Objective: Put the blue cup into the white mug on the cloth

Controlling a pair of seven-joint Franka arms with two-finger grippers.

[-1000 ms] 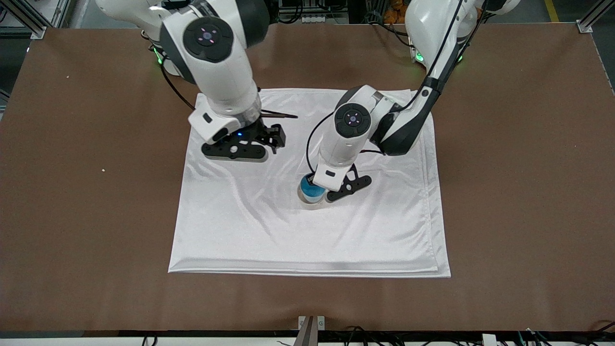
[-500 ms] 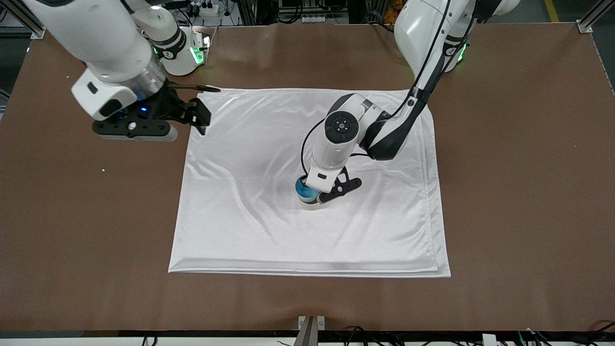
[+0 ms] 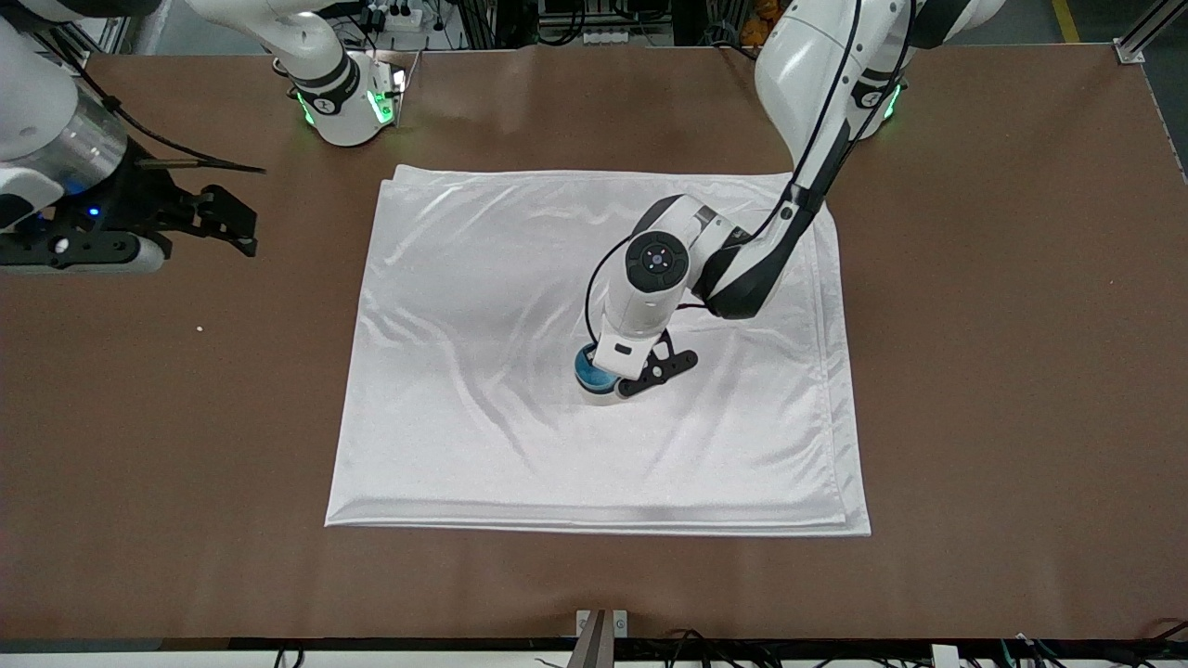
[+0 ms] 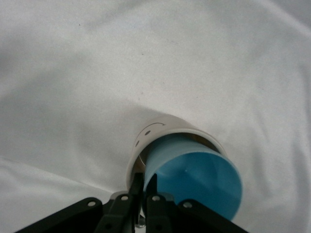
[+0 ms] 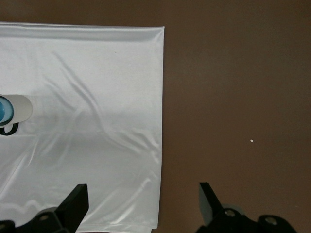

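You had a brown table (image 3: 974,325) under both arms, bare apart from a pale speck (image 3: 199,328) toward the right arm's end, with cables (image 3: 705,638) trailing along the edge at 6 o'clock, nearest the front camera, and aluminium framing (image 3: 1142,32) at the corners by the bases. Taking the cloth (image 3: 464,417) as your dial, with 12 o'clock toward the robots' bases, it lay as a large shiny white rectangle, softly wrinkled, its folded layers showing along the 6 o'clock hem. The white mug (image 3: 599,395) stood on it just toward 6 o'clock of the centre; the left wrist view showed its pale wall (image 4: 155,131) with tiny dark marks, and its dark handle showed in the right wrist view. The blue cup (image 4: 194,179) sat in the mug's mouth, tilted, light blue outside and brighter blue inside. Your left gripper (image 4: 144,187) was down at the mug, its fingers pinched together on the cup's rim. Your right gripper (image 3: 232,223) was still moving away above bare table out past the cloth's 9 o'clock edge, fingers (image 5: 73,204) spread wide with nothing between them.
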